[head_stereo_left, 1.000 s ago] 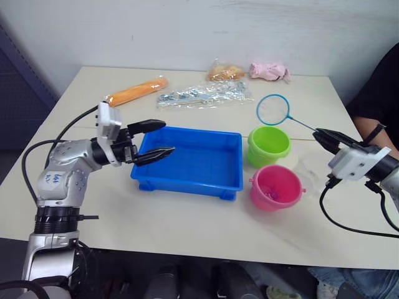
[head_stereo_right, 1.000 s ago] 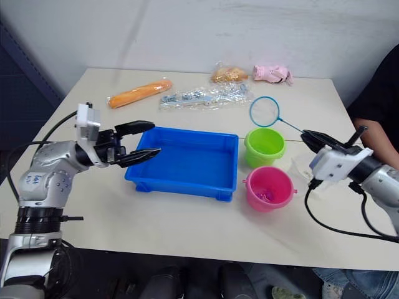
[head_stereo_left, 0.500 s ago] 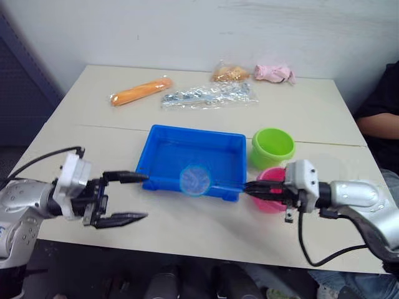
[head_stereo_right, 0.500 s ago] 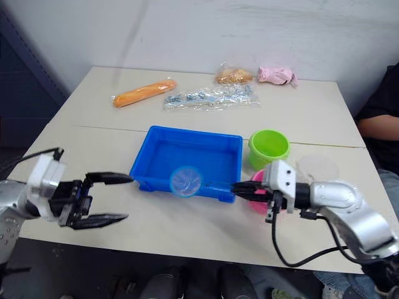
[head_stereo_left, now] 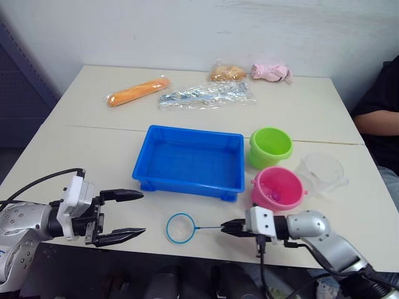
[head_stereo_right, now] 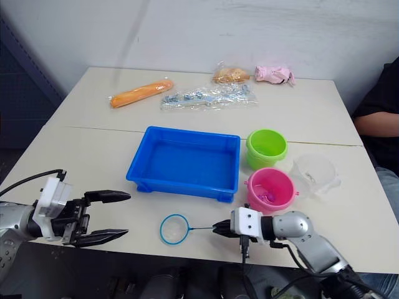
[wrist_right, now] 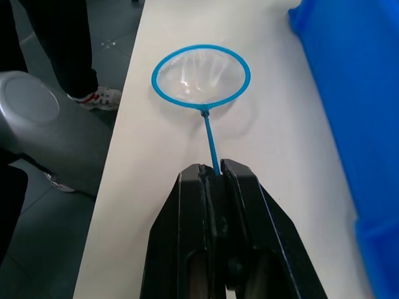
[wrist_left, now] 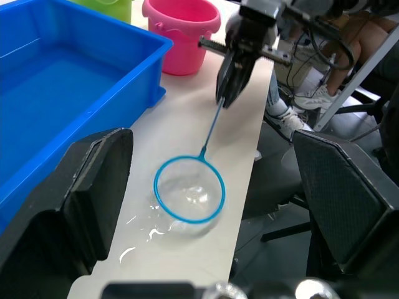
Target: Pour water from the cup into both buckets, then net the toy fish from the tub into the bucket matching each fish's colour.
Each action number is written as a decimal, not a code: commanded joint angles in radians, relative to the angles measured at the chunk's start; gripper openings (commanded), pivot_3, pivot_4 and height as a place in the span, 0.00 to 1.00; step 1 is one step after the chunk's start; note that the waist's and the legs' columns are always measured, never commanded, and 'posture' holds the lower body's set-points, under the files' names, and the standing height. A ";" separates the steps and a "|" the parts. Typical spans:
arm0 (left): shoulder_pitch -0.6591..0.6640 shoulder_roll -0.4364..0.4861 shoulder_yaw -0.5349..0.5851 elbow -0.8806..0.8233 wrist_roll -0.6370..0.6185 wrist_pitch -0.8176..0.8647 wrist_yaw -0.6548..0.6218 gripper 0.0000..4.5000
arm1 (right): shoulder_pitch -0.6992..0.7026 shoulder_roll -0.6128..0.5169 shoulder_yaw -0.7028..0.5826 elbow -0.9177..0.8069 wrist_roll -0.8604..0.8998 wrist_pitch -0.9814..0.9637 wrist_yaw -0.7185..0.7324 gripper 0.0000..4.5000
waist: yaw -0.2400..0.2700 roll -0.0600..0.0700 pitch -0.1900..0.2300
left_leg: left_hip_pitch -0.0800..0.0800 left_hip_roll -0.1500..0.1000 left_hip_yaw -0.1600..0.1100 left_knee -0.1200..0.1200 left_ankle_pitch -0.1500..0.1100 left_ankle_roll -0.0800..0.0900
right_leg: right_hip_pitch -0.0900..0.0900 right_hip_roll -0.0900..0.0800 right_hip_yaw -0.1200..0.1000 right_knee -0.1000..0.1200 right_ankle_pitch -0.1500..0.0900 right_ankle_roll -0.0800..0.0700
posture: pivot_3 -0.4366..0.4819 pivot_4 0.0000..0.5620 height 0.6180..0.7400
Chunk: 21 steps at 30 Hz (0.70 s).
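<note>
One net (head_stereo_left: 181, 228) lies flat at the near table (head_stereo_left: 93, 134) edge, handle pinched in the right gripper (head_stereo_left: 232, 228); half a second ago it hung by the tub's near edge. Left gripper (head_stereo_left: 128, 215) gapes empty. Beyond: one tub, two buckets, pink (head_stereo_left: 277, 188) and green (head_stereo_left: 270, 146), one cup (head_stereo_left: 321, 174).

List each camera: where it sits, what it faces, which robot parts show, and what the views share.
Head stereo pair: looks down over the table; left claw and right claw show.
Left wrist: past its own fingers to the net.
Right wrist: along its shut fingers, beside the tub.
Shared: the net and the tub.
</note>
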 commanded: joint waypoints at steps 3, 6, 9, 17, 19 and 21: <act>-0.001 0.018 0.034 -0.021 -0.018 0.007 0.011 0.97 | 0.015 0.075 0.003 0.053 -0.057 -0.046 -0.053 0.00 | 0.000 0.000 0.000 | 0.000 0.000 0.000 0.000 0.000 0.000 | 0.000 0.000 0.000 0.000 0.000 0.000 | 0.48 0.27 1.00; -0.006 0.022 0.037 -0.021 -0.021 0.014 0.014 0.97 | 0.023 0.105 0.007 0.082 -0.068 -0.067 -0.054 0.00 | 0.000 0.000 0.000 | 0.000 0.000 0.000 0.000 0.000 0.000 | 0.000 0.000 0.000 0.000 0.000 0.000 | 0.48 0.27 1.00; -0.010 0.024 0.037 -0.021 -0.022 0.018 0.017 0.97 | 0.024 0.129 0.016 0.121 -0.099 -0.112 -0.066 0.00 | -0.001 0.000 0.000 | 0.000 0.000 0.000 -0.001 0.000 0.000 | 0.000 0.000 0.000 0.000 0.000 0.000 | 0.48 0.27 1.00; -0.024 0.023 0.029 -0.019 -0.021 0.025 0.026 1.00 | 0.016 0.171 0.015 0.190 -0.069 -0.150 -0.023 0.38 | -0.001 0.000 0.000 | 0.001 0.000 0.000 -0.002 0.000 -0.001 | 0.000 0.000 0.000 0.000 0.000 0.000 | 0.48 0.27 1.00; -0.025 0.023 0.028 -0.018 -0.020 0.026 0.028 1.00 | 0.014 0.171 0.009 0.192 -0.064 -0.152 -0.012 0.59 | -0.002 0.000 0.000 | 0.001 0.000 0.000 -0.002 0.000 -0.001 | 0.000 0.000 0.000 0.000 0.000 0.000 | 0.48 0.27 1.00; -0.022 0.023 0.032 -0.017 -0.018 0.028 0.030 1.00 | 0.016 0.158 -0.004 0.175 -0.044 -0.135 0.011 0.81 | -0.001 0.000 0.000 | 0.001 0.000 0.000 -0.002 0.000 -0.001 | 0.000 0.000 0.000 0.000 0.000 0.000 | 0.48 0.27 1.00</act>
